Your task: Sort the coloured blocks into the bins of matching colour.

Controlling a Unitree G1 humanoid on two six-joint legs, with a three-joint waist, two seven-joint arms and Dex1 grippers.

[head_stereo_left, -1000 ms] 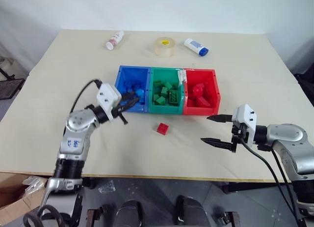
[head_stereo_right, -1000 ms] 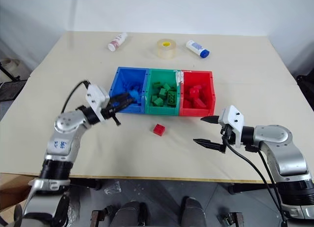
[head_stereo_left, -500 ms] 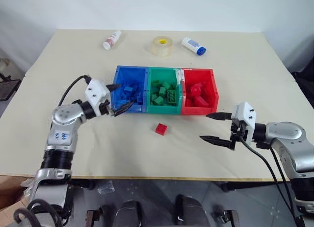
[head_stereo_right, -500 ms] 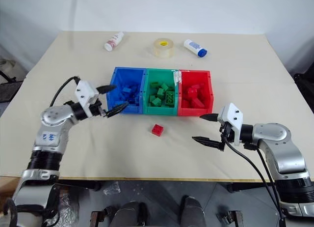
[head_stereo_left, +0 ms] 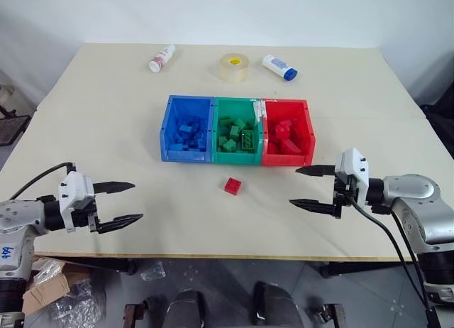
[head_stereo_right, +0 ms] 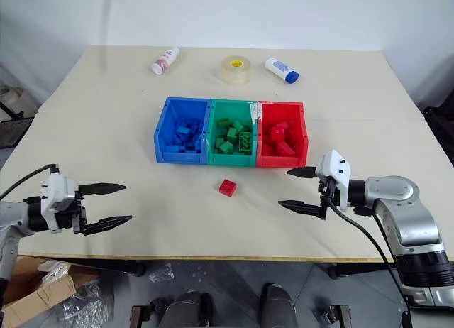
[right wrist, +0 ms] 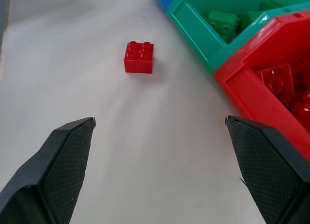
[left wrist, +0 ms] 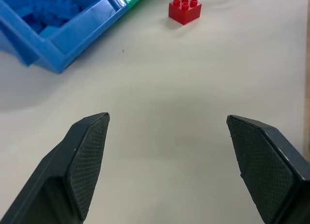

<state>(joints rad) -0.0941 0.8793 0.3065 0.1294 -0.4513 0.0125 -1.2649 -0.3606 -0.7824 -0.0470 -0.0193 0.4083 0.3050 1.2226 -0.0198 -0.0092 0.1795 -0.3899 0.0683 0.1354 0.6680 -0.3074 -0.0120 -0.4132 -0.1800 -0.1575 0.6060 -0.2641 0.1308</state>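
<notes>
One red brick point(head_stereo_left: 233, 185) lay loose before the bins point(head_stereo_left: 237, 130).
Left gripper point(head_stereo_left: 122, 203) and right gripper point(head_stereo_left: 303, 187) both gaped wide, holding nothing.

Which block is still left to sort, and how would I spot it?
Find the row of three joined bins mid-table: blue, green, red. Just in front of the green one, on the bare table, lies a single red block. It is the only block outside a bin; the rest lie inside.
</notes>
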